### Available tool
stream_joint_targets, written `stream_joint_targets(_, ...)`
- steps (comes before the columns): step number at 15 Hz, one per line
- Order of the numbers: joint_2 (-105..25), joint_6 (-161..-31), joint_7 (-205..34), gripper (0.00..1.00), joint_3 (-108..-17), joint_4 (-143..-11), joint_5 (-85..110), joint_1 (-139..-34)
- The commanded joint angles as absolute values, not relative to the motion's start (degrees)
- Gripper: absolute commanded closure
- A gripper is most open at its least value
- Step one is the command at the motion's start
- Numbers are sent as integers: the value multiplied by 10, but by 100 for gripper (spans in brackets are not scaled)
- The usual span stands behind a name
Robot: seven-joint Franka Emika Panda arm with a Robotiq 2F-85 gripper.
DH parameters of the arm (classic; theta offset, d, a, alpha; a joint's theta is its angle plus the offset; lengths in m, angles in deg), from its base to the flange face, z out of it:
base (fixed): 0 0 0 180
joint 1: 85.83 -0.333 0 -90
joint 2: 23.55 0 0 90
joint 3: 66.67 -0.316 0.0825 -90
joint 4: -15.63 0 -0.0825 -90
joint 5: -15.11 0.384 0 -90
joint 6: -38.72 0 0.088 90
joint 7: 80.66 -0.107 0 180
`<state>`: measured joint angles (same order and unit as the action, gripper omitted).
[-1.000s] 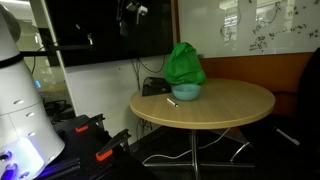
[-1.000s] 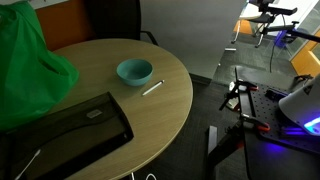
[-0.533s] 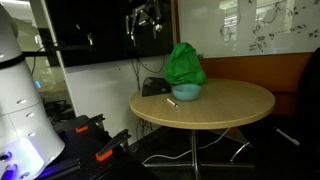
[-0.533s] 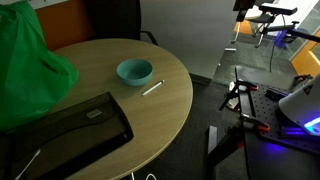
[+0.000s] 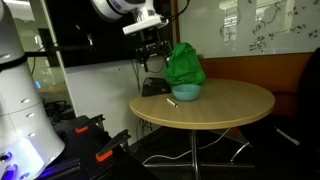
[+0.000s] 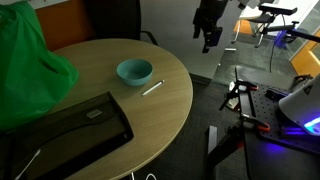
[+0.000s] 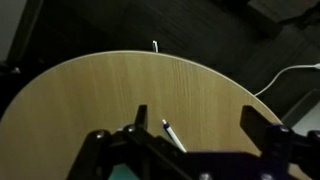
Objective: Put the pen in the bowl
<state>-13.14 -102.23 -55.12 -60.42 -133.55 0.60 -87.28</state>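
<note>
A white pen (image 6: 153,88) lies flat on the round wooden table (image 6: 170,110), just beside a teal bowl (image 6: 134,71). Both exterior views show them; in one the pen (image 5: 172,102) lies in front of the bowl (image 5: 186,93). My gripper (image 6: 207,44) hangs open and empty in the air beyond the table's edge, well above the pen, and also shows in an exterior view (image 5: 152,58). In the wrist view the open fingers (image 7: 195,120) frame the table from above, with the pen (image 7: 172,135) near one finger.
A green bag (image 6: 30,60) sits on the table behind the bowl. A black laptop-like case (image 6: 70,128) lies on the near side of the table. A white robot body (image 5: 20,110) and dark gear (image 5: 95,140) stand off the table.
The arm has come down from the top of the frame and moved toward the table. The pen and bowl have not moved.
</note>
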Motion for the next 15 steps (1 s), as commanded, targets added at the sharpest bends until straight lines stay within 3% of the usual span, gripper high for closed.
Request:
stream_joint_targets(1,-218,-1053,-484,0,-624,-1285,-19,-876)
stream_joint_targets(10,-252,-1036,-461,0,-645,-1259,-27,-867)
stream_joint_targets(15,-309,-1126,-393,0,-658,-1261,29,-859)
